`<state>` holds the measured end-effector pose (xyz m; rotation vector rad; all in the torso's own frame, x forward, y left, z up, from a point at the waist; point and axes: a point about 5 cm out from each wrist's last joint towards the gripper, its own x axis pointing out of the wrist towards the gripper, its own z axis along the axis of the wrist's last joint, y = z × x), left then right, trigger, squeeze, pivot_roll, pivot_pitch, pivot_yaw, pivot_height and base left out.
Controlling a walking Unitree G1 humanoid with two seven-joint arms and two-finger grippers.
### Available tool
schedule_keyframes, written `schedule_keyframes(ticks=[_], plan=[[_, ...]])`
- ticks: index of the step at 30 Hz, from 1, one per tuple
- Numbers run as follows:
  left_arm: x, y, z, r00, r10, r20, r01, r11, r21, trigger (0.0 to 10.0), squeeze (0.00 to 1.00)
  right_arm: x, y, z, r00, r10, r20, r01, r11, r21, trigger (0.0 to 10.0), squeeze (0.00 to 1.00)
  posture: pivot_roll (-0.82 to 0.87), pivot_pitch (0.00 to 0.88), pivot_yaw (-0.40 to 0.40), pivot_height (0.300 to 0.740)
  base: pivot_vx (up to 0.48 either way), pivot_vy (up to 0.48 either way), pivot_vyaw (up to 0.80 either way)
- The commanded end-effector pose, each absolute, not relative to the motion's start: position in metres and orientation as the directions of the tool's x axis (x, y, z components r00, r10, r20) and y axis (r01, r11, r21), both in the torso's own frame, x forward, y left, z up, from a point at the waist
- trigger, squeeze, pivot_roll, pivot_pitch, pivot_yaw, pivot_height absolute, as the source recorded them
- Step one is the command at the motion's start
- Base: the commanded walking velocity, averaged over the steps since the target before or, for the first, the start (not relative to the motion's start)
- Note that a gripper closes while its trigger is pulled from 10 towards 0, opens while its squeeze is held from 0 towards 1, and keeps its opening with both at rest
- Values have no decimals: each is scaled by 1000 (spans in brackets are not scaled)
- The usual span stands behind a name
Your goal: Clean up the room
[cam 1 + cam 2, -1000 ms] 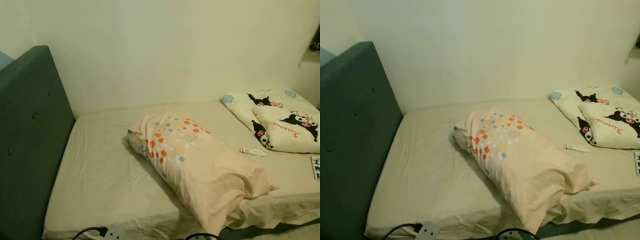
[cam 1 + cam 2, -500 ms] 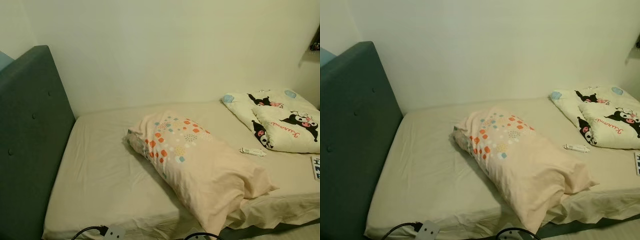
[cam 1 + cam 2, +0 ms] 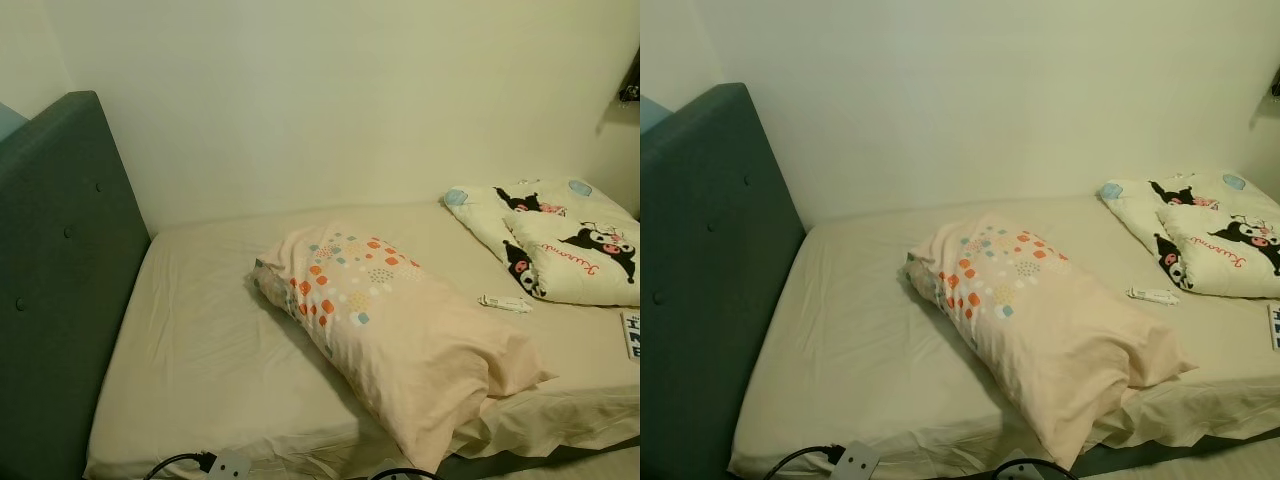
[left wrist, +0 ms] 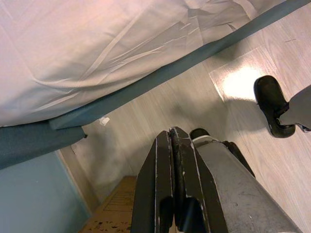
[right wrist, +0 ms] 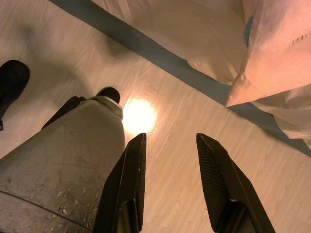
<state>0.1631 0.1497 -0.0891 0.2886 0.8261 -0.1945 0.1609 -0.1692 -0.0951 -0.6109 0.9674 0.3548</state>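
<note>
Pillow (image 3: pixel 400 330), centre frame: pale peach with orange, blue and white dots. Headboard (image 3: pixel 50 290), left edge: dark teal; sheet (image 3: pixel 200 350) cream. Quilt (image 3: pixel 570 250), right edge: white with black cartoon figures, blue spots, red script.

Printed card (image 3: pixel 632 334) cut by the frame edge – lettering unreadable – small white object (image 3: pixel 505 303) too small to identify

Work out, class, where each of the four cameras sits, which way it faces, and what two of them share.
Left eye view: on the head, looking down at the pillow on the bed.
Right eye view: beside it, same pillow and bed.
Left wrist view: above the left hand, fingers together, facing floor and bed edge.
Right wrist view: above the right hand, fingers apart, facing floor.
Shared: both wrist views show floor and bed edge.
</note>
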Motion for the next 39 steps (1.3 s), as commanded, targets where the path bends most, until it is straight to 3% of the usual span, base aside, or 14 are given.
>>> schedule_keyframes(ticks=[1, 9, 15, 32, 39], plan=[[161, 150, -90, 659, -62, -750, 276, 947, 164, 10000, 0, 159, -167, -96, 523, 18, -852, -540, 781, -314, 10000, 0, -33, 0, -16, 727, 0, 0, 0], [158, 155, -93, 616, -13, -787, 263, 946, 191, 10000, 0, 160, -166, -96, 523, 19, -852, -543, 778, -316, 10000, 0, -33, 0, -18, 727, 0, 0, 0], [160, 160, -93, 612, 28, -790, 178, 969, 172, 10000, 0, 162, -165, -95, 525, 19, -851, -545, 775, -319, 10000, 0, -33, 0, -18, 727, 0, 0, 0], [154, 157, -97, 566, -5, -825, 278, 943, 185, 10000, 0, 159, -168, -96, 523, 17, -852, -545, 775, -319, 10000, 0, -31, 0, -18, 727, 0, 0, 0], [165, 155, -90, 648, 21, -761, 233, 946, 225, 10000, 0, 160, -168, -96, 527, 8, -850, -535, 780, -324, 10000, 0, -29, 0, -20, 727, 0, 0, 0]])
